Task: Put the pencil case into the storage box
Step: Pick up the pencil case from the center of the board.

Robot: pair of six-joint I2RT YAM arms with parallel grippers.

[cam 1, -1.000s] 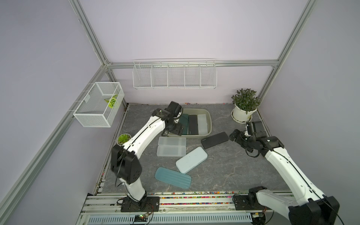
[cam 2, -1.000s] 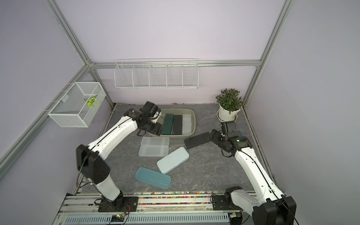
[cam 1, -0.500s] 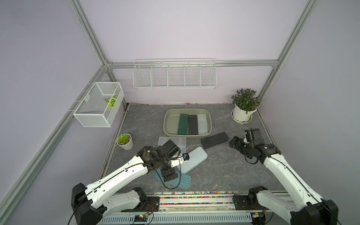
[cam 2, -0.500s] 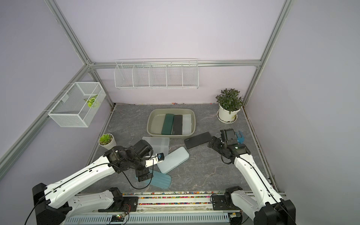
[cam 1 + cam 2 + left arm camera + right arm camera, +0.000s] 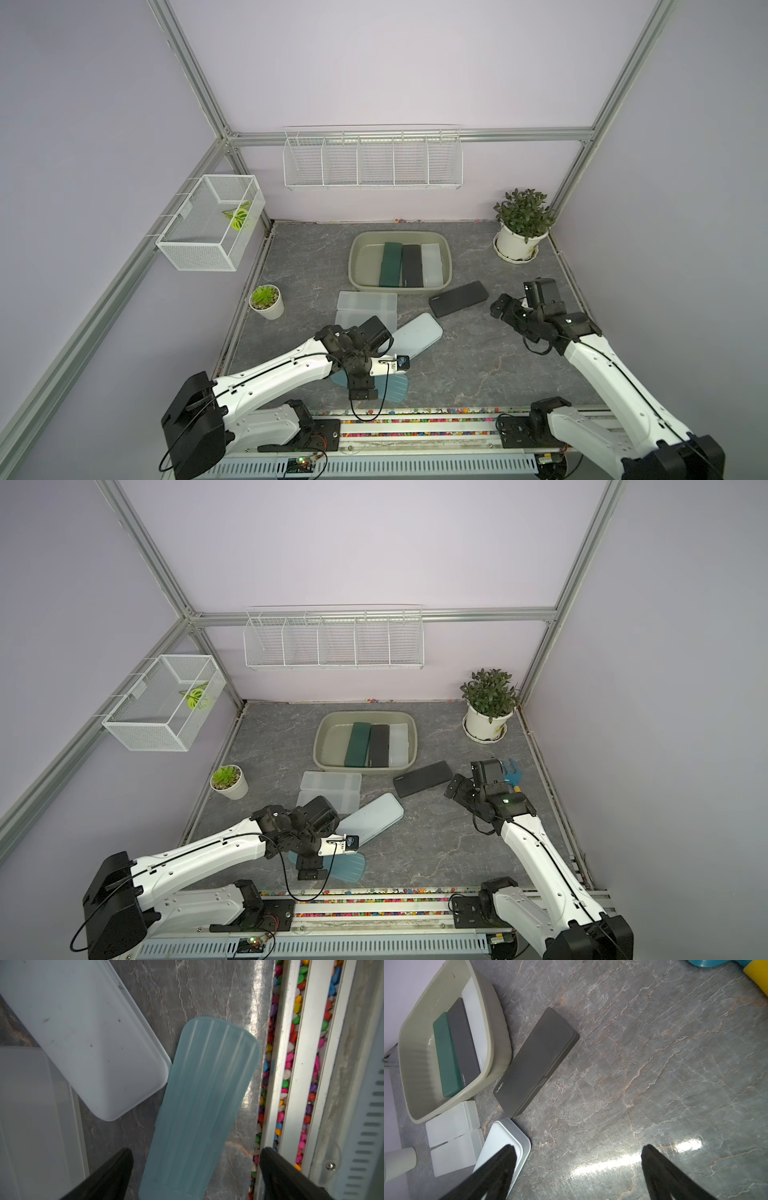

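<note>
Since a second ago the left arm has swung away from the storage box point(image 5: 365, 262) to the front of the table, and the right arm has pulled back a little. The left gripper point(image 5: 194, 1153) now hangs over the blue pencil case point(image 5: 207, 1095), which lies flat near the front rail, well apart from the storage box. Its jaws are wide apart, one on each side of the case, and hold nothing; I cannot tell if they touch it. In both top views the left arm hides most of this case, so only its two ends show. The arm also covers part of the pale pencil case point(image 5: 415, 338) and the clear boxes point(image 5: 365, 303) behind it. The right gripper point(image 5: 578, 1147) has its jaws wide apart too, over bare table, near the black pencil case point(image 5: 458, 298) that lies just beside the storage box. Inside the box a green case point(image 5: 390, 264), a black case point(image 5: 411, 266) and a clear case point(image 5: 430, 264) lie side by side. A blue and yellow thing point(image 5: 511, 771) peeks out behind the right arm; I cannot tell what it is. A big plant point(image 5: 521, 216) and a small plant point(image 5: 266, 301) stand at the sides.
</note>
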